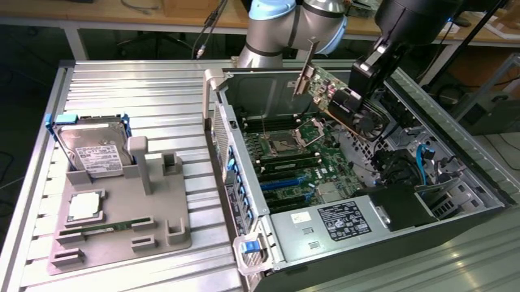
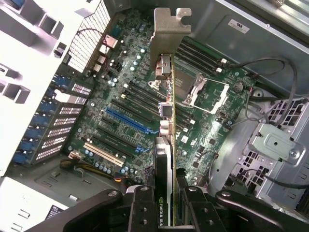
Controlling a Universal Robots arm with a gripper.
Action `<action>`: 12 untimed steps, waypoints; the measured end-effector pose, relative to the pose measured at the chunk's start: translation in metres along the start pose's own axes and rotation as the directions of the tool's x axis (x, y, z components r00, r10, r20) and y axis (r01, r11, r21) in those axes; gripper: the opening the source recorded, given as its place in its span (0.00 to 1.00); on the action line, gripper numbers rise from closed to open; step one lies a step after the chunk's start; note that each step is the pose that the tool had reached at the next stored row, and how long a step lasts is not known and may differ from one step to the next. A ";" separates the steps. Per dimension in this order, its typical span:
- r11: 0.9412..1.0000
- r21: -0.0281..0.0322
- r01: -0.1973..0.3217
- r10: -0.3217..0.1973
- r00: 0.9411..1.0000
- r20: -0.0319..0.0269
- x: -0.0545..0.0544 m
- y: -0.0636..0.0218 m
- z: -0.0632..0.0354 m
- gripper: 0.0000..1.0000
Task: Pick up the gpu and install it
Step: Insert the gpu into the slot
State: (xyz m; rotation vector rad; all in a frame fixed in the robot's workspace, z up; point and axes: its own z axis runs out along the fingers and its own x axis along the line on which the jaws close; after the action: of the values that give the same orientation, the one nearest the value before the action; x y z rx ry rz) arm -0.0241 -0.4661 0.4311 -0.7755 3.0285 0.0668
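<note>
My gripper [image 1: 363,103] is shut on the gpu [image 1: 337,97], a dark circuit card with a pale metal bracket [image 1: 305,70] at one end. I hold it tilted in the air above the open computer case [image 1: 243,121], over the green motherboard [image 1: 296,161]. In the wrist view the gpu [image 2: 164,154] runs edge-on away from my gripper [image 2: 169,212], its bracket [image 2: 169,29] at the far end. Black fingers [image 2: 145,208] press both faces of the card. Below it lie the motherboard [image 2: 125,92] and a blue expansion slot [image 2: 128,121], with a clear gap between card and board.
A grey fixture [image 1: 158,213] on the exterior view's left carries a silver hard drive [image 1: 97,152], a processor chip [image 1: 85,207] and a green memory stick [image 1: 114,226]. The case's walls, a drive cage [image 2: 277,145] and loose cables [image 2: 270,63] ring the motherboard.
</note>
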 end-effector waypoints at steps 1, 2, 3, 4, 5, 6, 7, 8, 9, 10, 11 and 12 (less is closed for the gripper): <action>1.000 0.000 0.004 -0.004 1.000 0.000 0.000 0.0000 0.0000 0.27; 1.000 0.000 0.008 -0.008 1.000 0.000 0.000 0.0000 0.0000 0.27; 1.000 0.000 0.012 -0.012 1.000 -0.001 0.000 0.0000 0.0000 0.27; 1.000 0.000 0.016 -0.016 1.000 -0.001 0.000 0.0000 0.0000 0.27; 1.000 0.000 0.020 -0.020 1.000 -0.001 0.000 0.0000 -0.0001 0.27; 1.000 -0.001 0.024 -0.024 1.000 -0.001 0.000 0.0000 -0.0001 0.27; 1.000 -0.001 0.029 -0.029 1.000 -0.001 0.000 0.0000 -0.0001 0.27; 0.999 -0.001 0.034 -0.034 0.999 -0.001 0.000 0.0000 -0.0001 0.27; 0.999 -0.001 0.038 -0.038 0.999 -0.002 0.000 0.0000 -0.0001 0.27; 0.999 -0.001 0.043 -0.043 0.999 -0.002 0.000 0.0000 -0.0001 0.27; 0.999 -0.001 0.046 -0.046 0.999 -0.002 0.000 0.0000 -0.0001 0.27; 0.999 -0.001 0.050 -0.050 0.999 -0.002 0.000 0.0000 -0.0001 0.27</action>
State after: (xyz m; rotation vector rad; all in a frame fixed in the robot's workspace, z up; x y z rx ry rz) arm -0.0242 -0.4661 0.4312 -0.8520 3.0092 0.0672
